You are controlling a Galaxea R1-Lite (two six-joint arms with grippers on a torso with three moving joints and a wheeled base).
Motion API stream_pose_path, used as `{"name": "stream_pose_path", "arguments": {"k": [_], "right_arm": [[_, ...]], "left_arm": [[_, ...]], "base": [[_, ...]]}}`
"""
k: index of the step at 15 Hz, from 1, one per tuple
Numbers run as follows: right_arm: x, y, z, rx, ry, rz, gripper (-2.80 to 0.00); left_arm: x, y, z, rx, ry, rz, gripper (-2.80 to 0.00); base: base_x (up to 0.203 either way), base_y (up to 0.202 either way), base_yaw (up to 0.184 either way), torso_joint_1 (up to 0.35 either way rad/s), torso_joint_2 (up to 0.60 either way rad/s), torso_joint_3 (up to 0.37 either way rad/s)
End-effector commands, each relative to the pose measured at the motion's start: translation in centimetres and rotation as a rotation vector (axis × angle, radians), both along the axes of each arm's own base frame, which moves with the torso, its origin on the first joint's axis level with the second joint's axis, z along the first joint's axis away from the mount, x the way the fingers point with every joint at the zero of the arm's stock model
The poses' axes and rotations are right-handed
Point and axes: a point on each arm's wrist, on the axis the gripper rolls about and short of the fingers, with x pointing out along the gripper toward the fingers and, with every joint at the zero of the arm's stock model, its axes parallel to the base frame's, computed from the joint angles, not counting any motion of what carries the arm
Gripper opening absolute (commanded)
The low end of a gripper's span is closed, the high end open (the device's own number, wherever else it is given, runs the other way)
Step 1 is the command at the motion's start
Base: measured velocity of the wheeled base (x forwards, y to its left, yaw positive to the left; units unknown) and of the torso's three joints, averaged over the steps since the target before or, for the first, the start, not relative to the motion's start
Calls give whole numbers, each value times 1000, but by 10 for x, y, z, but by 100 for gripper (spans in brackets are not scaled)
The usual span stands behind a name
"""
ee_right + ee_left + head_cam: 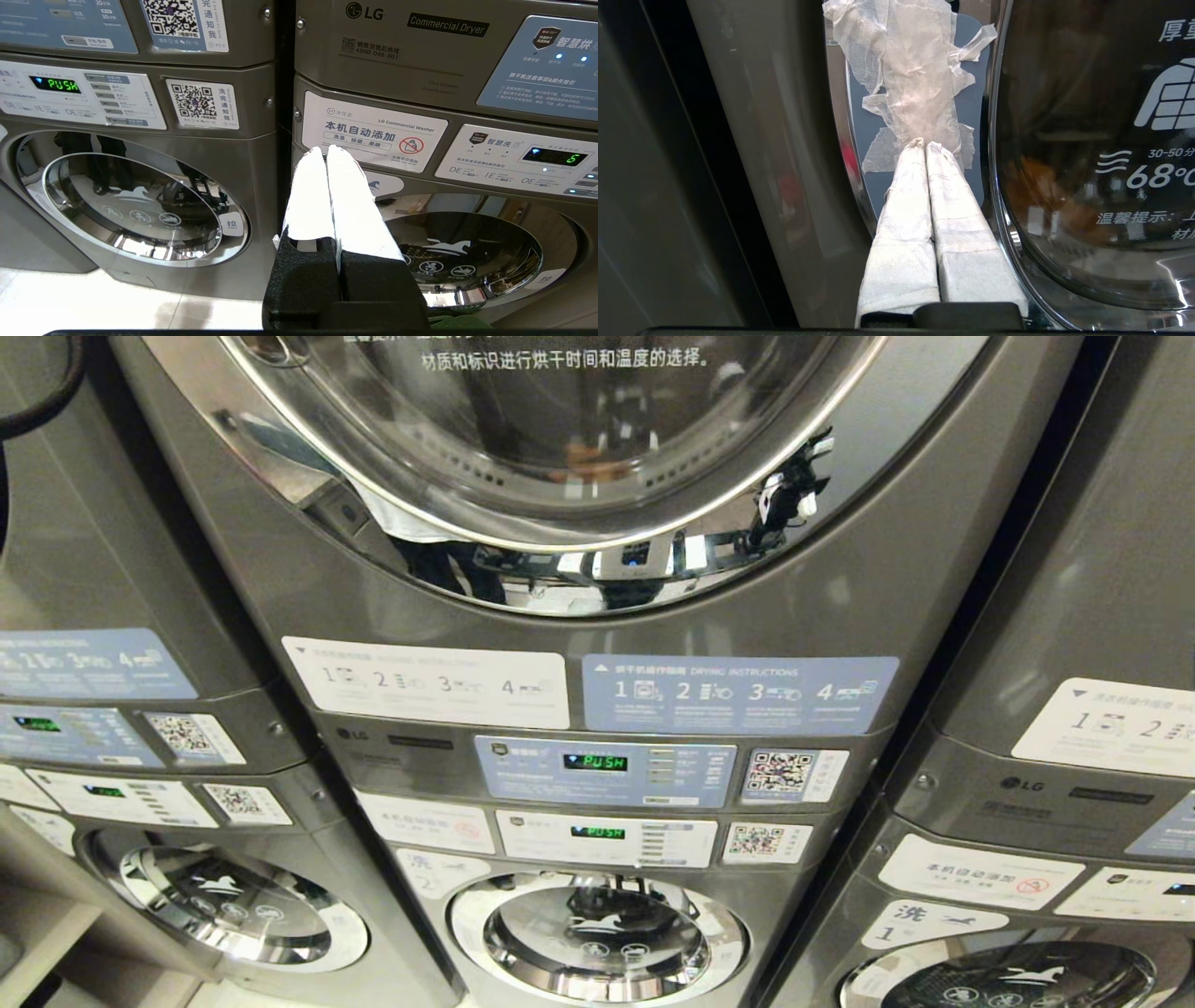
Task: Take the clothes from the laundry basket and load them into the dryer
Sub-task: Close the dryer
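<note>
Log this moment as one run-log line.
left pincer: shut, at taped door handle of dryer door | right pincer: shut, parked | door: closed | clothes: not in view

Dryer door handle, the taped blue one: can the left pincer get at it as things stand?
Probably yes. The left pincer is shut, its tips right at the taped blue door handle beside the dryer door glass. Nothing lies between them, though it must open before gripping.
</note>
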Motion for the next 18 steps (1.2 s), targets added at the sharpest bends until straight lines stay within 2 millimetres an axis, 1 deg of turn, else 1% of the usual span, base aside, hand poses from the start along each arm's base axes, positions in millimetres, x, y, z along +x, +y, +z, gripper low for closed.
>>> {"name": "stream_pose_path", "arguments": {"k": [1, 2, 6, 10, 11, 12, 13, 14, 16, 18], "right_arm": [[0, 0, 0, -2, 0, 1, -280], [0, 0, 0, -1, 0, 0, -280], [0, 0, 0, 3, -1, -1, -280], [0, 0, 0, 3, -1, -1, -280], [0, 0, 0, 1, -1, -1, -280], [0, 0, 0, 1, -1, -1, -280], [0, 0, 0, 1, -1, -1, -280], [0, 0, 0, 3, -1, -1, -280], [0, 0, 0, 1, 3, 0, -280], [0, 0, 0, 0, 2, 3, -280]], "left_arm": [[17, -1, -2, 1, 4, -1, -280], [22, -2, -2, 0, -6, -1, -280], [33, -11, -7, 0, 3, -32, -280], [42, -17, -14, 4, 29, -50, -280], [40, -17, -12, 3, 22, -49, -280], [34, -16, -9, 1, 11, -47, -280], [24, -15, -3, -6, -11, -37, -280], [9, -13, 5, -15, -39, -22, -280], [-27, -8, 16, -31, -84, 5, -280], [-68, -2, 14, -43, -89, 37, -280]], "base": [[0, 0, 0, 0, 0, 0], [0, 0, 0, 0, 0, 0], [0, 0, 0, 0, 0, 0], [0, 0, 0, 0, 0, 0], [0, 0, 0, 0, 0, 0], [0, 0, 0, 0, 0, 0], [0, 0, 0, 0, 0, 0], [0, 0, 0, 0, 0, 0], [0, 0, 0, 0, 0, 0], [0, 0, 0, 1, 13, -1]]}}
